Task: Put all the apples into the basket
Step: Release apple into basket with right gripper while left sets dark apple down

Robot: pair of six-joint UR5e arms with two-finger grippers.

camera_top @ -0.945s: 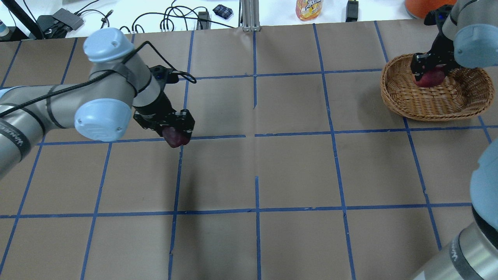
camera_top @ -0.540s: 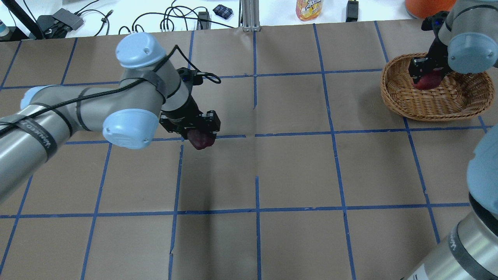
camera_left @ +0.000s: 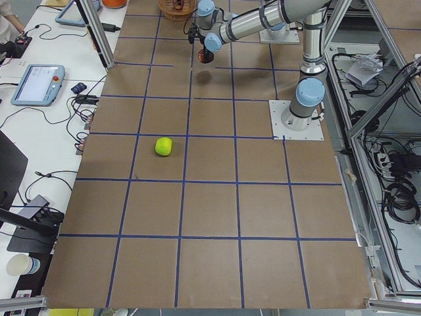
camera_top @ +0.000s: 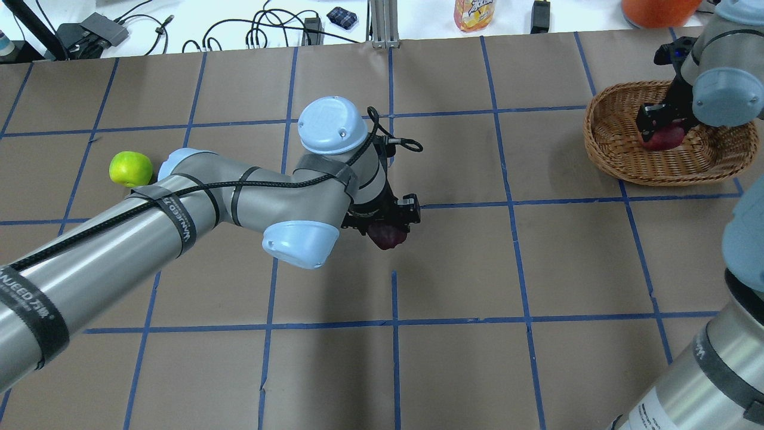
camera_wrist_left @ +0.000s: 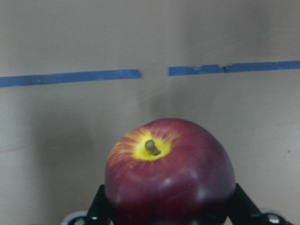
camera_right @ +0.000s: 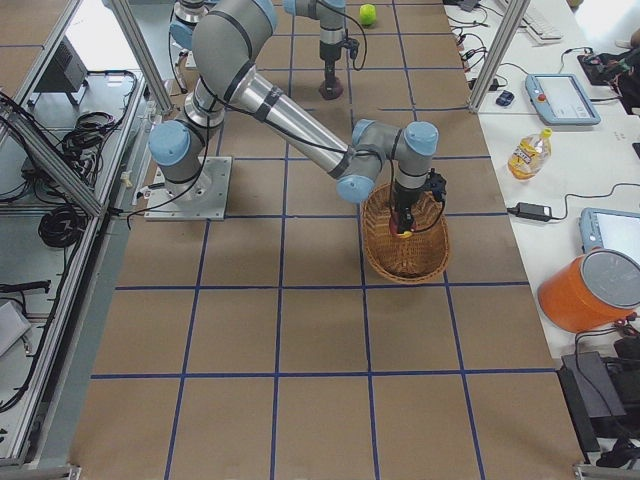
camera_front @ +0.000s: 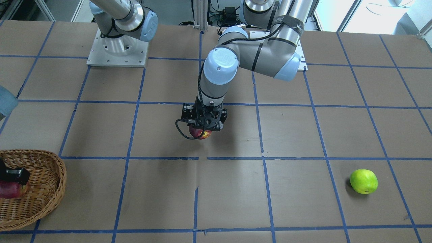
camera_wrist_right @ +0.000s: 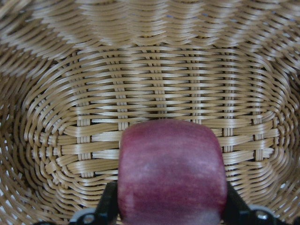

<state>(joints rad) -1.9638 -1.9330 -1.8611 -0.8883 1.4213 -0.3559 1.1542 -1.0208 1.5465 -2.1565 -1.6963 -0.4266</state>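
Overhead exterior view: the left gripper (camera_top: 385, 223) hangs over the middle of the brown-papered table (camera_top: 453, 269), its fingers pointing down and clamped on the red apple (camera_top: 388, 236). From the left wrist camera the red apple (camera_wrist_left: 169, 173) fills the gap between the two dark fingers (camera_wrist_left: 100, 209). Its yellow stem end is turned away from the palm, toward the paper and a blue tape line beyond. The jaws stand as far apart as the fruit is broad, one against each flank. In the exterior left view the apple's shadow lies apart from it on the paper, so it is carried clear of the surface.

Well off to that gripper's left side, the green apple (camera_top: 131, 169) sits alone on the table, touching neither arm.

At the far right end the right gripper (camera_top: 659, 126) reaches down inside the basket (camera_top: 609, 149), closed on the maroon apple (camera_top: 661, 138). The right wrist camera shows this maroon apple (camera_wrist_right: 171, 174) pinched between the fingertips (camera_wrist_right: 110, 206), jaws spread to its width, with the woven basket floor (camera_wrist_right: 154, 84) directly past it. Whether the fruit touches the weave I cannot tell. In the front-facing view the basket's rim (camera_front: 62, 168) stands beside that gripper, higher than the apple.
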